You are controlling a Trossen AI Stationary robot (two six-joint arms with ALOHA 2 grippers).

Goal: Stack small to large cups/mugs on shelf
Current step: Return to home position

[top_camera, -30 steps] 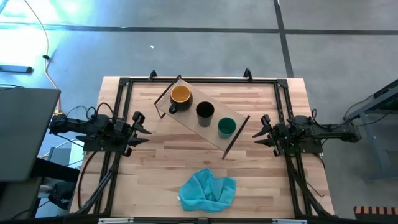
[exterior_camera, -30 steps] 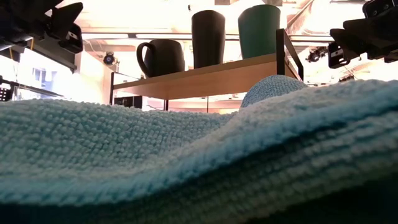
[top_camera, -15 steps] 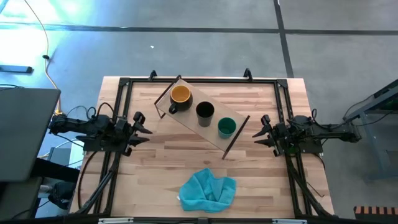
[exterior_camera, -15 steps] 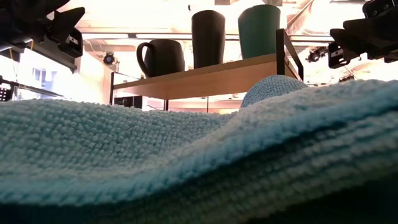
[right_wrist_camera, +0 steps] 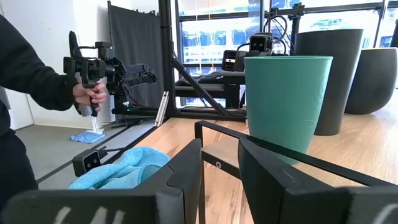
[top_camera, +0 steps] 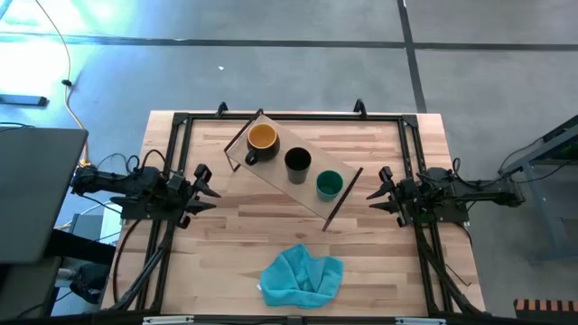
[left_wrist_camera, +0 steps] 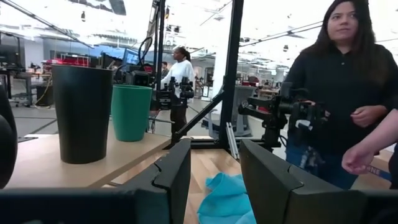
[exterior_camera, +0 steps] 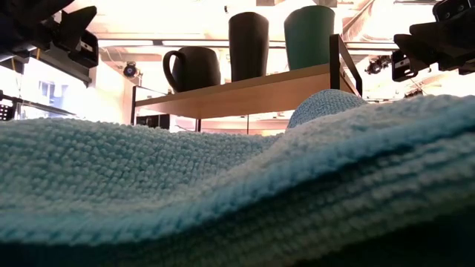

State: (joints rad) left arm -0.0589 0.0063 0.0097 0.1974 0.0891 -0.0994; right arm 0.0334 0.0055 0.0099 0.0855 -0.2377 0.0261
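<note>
- The left arm (top_camera: pixel 135 190) sat at the 9 o'clock edge of the bench (top_camera: pixel 226 235). The left jaws stood partly open and held nothing.
- The right arm (top_camera: pixel 452 194) sat at the 3 o'clock edge. The right jaws were likewise parted and empty.
- The shelf (exterior_camera: pixel 245 89) lay slantwise just 12 o'clock of the bench centre, running from 10 o'clock to 4 o'clock.
- All three vessels stood upright on the shelf, apart from one another: the yellow-orange mug (top_camera: pixel 262 137) at the 10 o'clock end, the black cup (top_camera: pixel 298 162) in the middle and the green cup (top_camera: pixel 329 184) at the 4 o'clock end.
- Judgement: stacking looked incomplete. The mug was the shortest, but the order of the other two by size could not be confirmed.
- Risk: the green cup stood close to the shelf's end leg, the part nearest the right jaws. A low or wide retreat by that arm could knock the leg and topple the cups.
- Risk: a person (left_wrist_camera: pixel 348 93) stood beyond the bench and could be struck if they reached in during arm travel.
- Risk: the teal cloth (top_camera: pixel 302 275) at 6 o'clock blocked most of the low view, hindering verification.
</note>
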